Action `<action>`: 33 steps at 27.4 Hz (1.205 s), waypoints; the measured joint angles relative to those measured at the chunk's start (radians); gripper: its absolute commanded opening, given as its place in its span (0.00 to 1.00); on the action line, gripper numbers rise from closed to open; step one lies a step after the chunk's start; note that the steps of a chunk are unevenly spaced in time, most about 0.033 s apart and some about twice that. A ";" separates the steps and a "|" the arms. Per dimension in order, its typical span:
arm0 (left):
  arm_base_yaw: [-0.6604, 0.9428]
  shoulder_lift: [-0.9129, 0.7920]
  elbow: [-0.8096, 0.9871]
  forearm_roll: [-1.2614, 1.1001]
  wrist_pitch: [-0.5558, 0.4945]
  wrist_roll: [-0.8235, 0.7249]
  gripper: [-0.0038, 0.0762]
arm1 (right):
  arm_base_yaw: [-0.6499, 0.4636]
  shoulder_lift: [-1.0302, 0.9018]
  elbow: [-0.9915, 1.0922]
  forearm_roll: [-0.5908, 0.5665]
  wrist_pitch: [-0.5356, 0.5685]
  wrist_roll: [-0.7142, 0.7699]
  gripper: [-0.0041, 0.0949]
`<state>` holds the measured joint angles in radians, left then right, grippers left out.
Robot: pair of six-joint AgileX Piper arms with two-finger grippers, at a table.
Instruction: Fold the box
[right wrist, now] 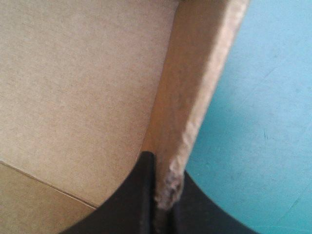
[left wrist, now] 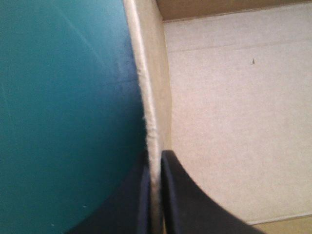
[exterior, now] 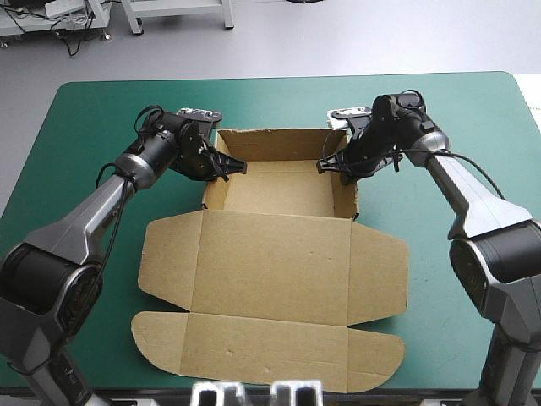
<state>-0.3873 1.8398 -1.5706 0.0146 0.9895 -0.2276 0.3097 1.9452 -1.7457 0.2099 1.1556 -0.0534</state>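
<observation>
L gripper [left wrist: 155, 163]: jaws all but closed, pinching the top edge of the L side wall [left wrist: 152, 83] of the box [exterior: 279, 254]. One black finger sits inside the tray, the other outside over the teal-green cover [left wrist: 58, 97]. Board fills the slit between them.

R gripper [right wrist: 165, 170]: same cond. Jaws nearly together on the R side wall [right wrist: 195, 78], inner finger over the tray floor [right wrist: 78, 83], outer finger on the cover side. Wall edge at the grip looks frayed or crushed, but the view is too soft to confirm.

High view: L gripper at the tray's 9 o'clock, R gripper at its 3 o'clock, facing each other across it. Back wall [exterior: 270, 134] and both side walls stand upright; tray open on top, approx. 12 o'clock of table centre.

Lid [exterior: 275, 266] lies flat on the cover at the tray's 6 o'clock, joined along a crease. L side flap [exterior: 169, 262] at the lid's 9 o'clock, R side flap [exterior: 380, 271] at 3 o'clock. Front flap [exterior: 262, 347], rounded ends, at 6 o'clock near the table's near edge.
</observation>
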 measured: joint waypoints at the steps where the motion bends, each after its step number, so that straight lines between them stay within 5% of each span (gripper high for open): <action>1: 0.000 0.001 -0.004 0.000 0.003 0.000 0.04 | 0.000 0.000 0.000 -0.004 -0.001 -0.001 0.04; 10: 0.000 0.022 -0.059 0.002 0.065 0.025 0.11 | 0.003 0.005 0.000 -0.039 -0.010 -0.023 0.25; 12: 0.000 0.031 -0.074 0.002 0.083 0.027 0.24 | 0.004 0.008 0.000 -0.044 -0.019 -0.033 0.33; 18: -0.001 0.089 -0.103 -0.015 0.146 0.029 0.59 | 0.012 0.015 0.002 -0.049 -0.016 -0.048 0.38; 33: -0.001 0.098 -0.223 -0.033 0.212 -0.027 0.62 | 0.012 0.019 -0.065 -0.050 0.001 -0.028 0.42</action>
<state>-0.3881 1.9375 -1.7933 -0.0181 1.2011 -0.2544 0.3221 1.9640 -1.8107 0.1603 1.1569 -0.0814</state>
